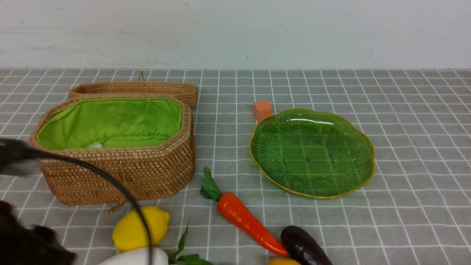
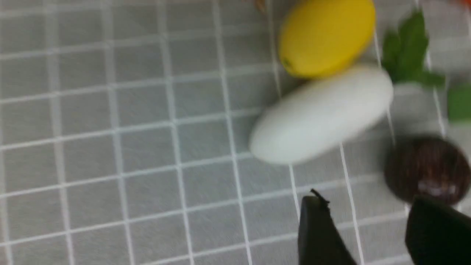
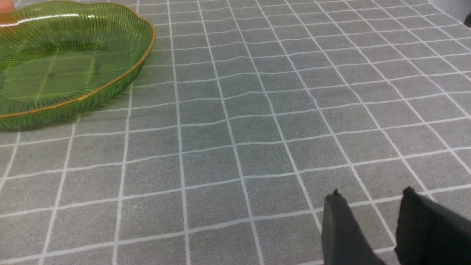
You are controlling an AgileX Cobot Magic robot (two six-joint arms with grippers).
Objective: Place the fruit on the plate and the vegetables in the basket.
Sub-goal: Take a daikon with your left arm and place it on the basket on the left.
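- Basket (image 1: 117,176): open at 9 o'clock of the plate (image 1: 312,152), lime lining showing; lid (image 1: 136,89) just behind it at 12 o'clock
- Plate: empty, with an orange cube (image 1: 262,109) touching its rim at 11 o'clock
- Carrot (image 1: 246,221): flat on the desk (image 1: 404,206) at 7 o'clock of the plate, leaves toward the basket, tip pointing to 4 o'clock
- Eggplant (image 1: 303,246): just beside the carrot's tip, at 4 o'clock of it
- Mango (image 1: 282,261): barely showing at 6 o'clock of that tip, cut off by the frame edge
- Lemon (image 1: 127,230): at 6 o'clock of the basket, touching the radish (image 1: 128,258) at its own 6 o'clock
- Maroon fruit (image 2: 427,169): on the desk near the radish, just beside one finger of the left claw (image 2: 375,235), not between the fingers
- Left claw: open, only bare cloth in the gap
- Right claw (image 3: 382,228): open and empty, over bare desk, well apart from the plate
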